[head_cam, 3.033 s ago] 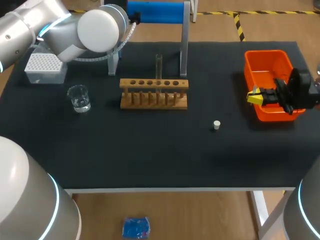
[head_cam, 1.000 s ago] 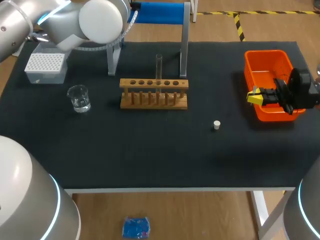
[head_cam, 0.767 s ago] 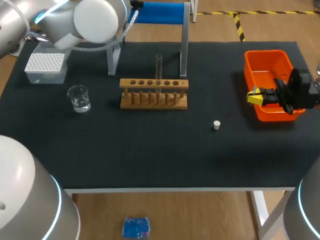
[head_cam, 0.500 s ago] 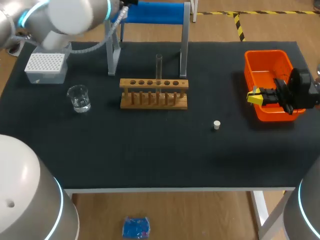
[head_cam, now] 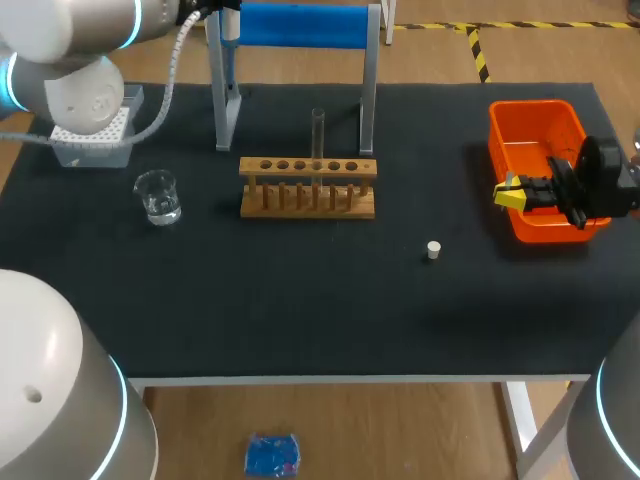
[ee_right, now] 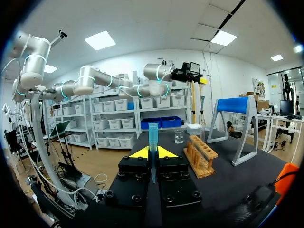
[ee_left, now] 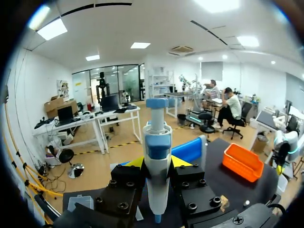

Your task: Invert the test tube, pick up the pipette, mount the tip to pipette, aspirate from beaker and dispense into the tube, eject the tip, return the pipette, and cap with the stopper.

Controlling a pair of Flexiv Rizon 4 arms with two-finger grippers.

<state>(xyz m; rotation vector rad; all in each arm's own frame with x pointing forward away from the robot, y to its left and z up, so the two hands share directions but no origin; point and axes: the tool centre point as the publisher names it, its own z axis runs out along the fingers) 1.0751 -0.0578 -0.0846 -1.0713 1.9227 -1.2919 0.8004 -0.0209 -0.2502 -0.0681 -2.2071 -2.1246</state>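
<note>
Gripping white-and-blue pipette in left gripper, behind left end of wooden tube rack. Noting clear glass test tube upright in rack. Likely remaining: mounting tip held in right gripper, aspirating from glass beaker, onward through capping with white stopper. Holding right gripper closed right of rack, at orange bin. Minding blue-topped stand beside pipette.

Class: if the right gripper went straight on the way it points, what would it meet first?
The way looks free: the right gripper points across the table, and the test tube rack and beaker sit to one side of its line. Depth is unclear; it might graze the rack.
</note>
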